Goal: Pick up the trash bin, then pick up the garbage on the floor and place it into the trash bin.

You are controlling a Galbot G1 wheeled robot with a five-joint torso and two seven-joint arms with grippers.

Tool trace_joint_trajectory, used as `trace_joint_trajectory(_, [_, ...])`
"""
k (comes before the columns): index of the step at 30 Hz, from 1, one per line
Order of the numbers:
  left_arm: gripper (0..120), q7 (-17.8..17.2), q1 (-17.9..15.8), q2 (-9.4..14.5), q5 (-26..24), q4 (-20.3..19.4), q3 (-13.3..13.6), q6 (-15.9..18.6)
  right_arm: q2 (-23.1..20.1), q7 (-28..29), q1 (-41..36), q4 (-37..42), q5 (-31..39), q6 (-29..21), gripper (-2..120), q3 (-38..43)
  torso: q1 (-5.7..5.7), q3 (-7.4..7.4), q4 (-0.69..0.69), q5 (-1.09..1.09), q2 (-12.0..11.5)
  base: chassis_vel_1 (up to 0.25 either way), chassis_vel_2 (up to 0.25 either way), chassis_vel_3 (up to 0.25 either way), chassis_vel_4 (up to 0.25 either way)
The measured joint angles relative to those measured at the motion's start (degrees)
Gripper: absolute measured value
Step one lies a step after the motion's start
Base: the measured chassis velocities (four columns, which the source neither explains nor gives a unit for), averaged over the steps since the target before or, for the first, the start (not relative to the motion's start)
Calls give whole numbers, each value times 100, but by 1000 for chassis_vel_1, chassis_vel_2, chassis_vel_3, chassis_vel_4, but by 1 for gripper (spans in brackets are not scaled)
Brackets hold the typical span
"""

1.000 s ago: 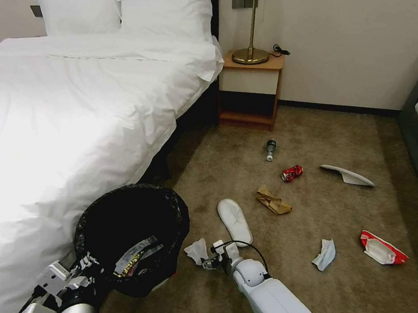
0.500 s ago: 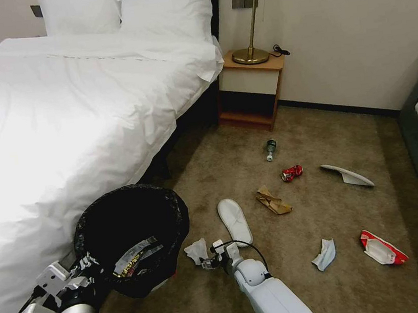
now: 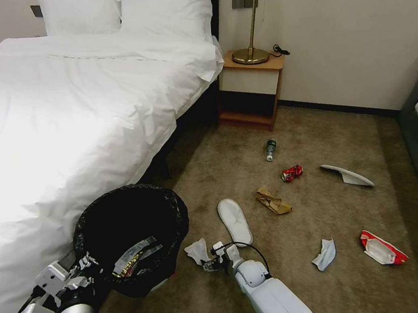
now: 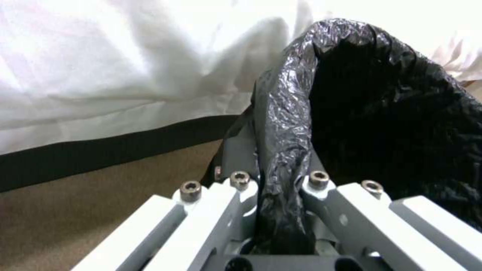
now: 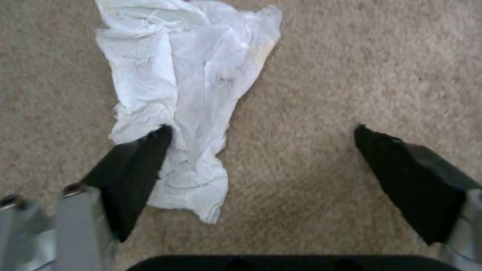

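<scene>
Two grippers I watch, left gripper (image 4: 281, 180) pinching the trash bin (image 3: 132, 234) rim between its jaws, right gripper (image 5: 261, 158) spread wide, crumpled tissue (image 5: 186, 94) under one fingertip (image 5: 145, 146).

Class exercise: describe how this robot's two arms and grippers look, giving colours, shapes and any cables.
The right arm is a white rounded tube; the left is a silver cylinder with white brackets. A thin black cable loops over the right wrist. The left gripper has pale grey slatted links with steel bolts; the right gripper has black wedge-shaped fingertips on silver mounts.

The right pincer (image 3: 208, 263) has eased slightly toward the tissue (image 3: 197, 250).
</scene>
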Motion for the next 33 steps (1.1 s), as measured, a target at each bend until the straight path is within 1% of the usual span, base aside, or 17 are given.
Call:
trace_joint_trajectory(1, [5,1,0,-2,4,0,5,0,-1,-51,8,0,-17,29,86,1,0,0,-1,0,0,0,0,0,0])
trace_joint_trajectory(2, [5,1,0,-2,4,0,5,0,-1,-51,8,0,-17,29,86,1,0,0,-1,0,0,0,0,0,0])
trace_joint_trajectory(5, [5,6,-1,-17,19,1,16,0,-1,-310,17,-8,-140,243,74,-26,0,0,0,1,0,0,0,0,0])
trace_joint_trajectory(6, [5,6,-1,-17,19,1,16,0,-1,-310,17,-8,-140,243,74,-26,0,0,0,1,0,0,0,0,0])
trace_joint_trajectory(7, [5,9,-1,-21,26,1,17,0,-1,-430,22,-22,-190,350,67,-26,0,0,0,1,0,0,0,0,0])
trace_joint_trajectory(8, [5,9,-1,-21,26,1,17,0,-1,-430,22,-22,-190,350,67,-26,0,0,0,1,0,0,0,0,0])
trace_joint_trajectory(10, [5,13,-2,-28,30,1,21,-1,-1,-630,35,-37,-255,523,61,-22,0,0,0,0,0,0,0,0,0])
trace_joint_trajectory(14, [5,16,-3,-39,38,1,31,-2,-1,-840,62,-52,-343,726,58,-8,0,0,0,1,0,0,0,0,0])
trace_joint_trajectory(18, [5,18,5,-54,59,2,36,-2,0,-1028,112,-57,-380,917,52,19,0,0,0,1,0,0,0,0,0])
trace_joint_trajectory(19, [5,19,15,-57,68,2,38,-2,-1,-1051,136,-59,-380,932,49,33,0,0,0,1,0,0,0,0,0])
trace_joint_trajectory(21, [5,19,22,-59,76,2,39,-2,-1,-1057,166,-68,-380,934,47,53,0,0,0,1,0,0,0,0,0])
trace_joint_trajectory(23, [5,20,35,-66,88,2,40,-3,-1,-1058,238,-111,-379,920,39,101,0,0,0,1,0,0,0,0,0])
trace_joint_trajectory(24, [5,20,35,-66,88,2,40,-3,-1,-1058,238,-111,-379,920,39,101,0,0,0,1,0,0,0,0,0])
trace_joint_trajectory(26, [5,23,45,-74,105,2,43,-7,-1,-1021,314,-182,-389,809,29,147,0,0,0,1,0,0,0,0,0])
trace_joint_trajectory(27, [5,23,45,-74,105,2,43,-7,-1,-1021,314,-182,-389,809,29,147,0,0,0,1,0,0,0,0,0])
trace_joint_trajectory(29, [5,27,50,-87,129,2,58,-10,0,-931,395,-283,-402,687,17,196,0,0,0,1,0,0,0,0,0])
trace_joint_trajectory(33, [5,32,53,-96,146,2,70,-13,-1,-902,433,-325,-399,642,16,221,0,0,0,1,0,0,0,0,0])
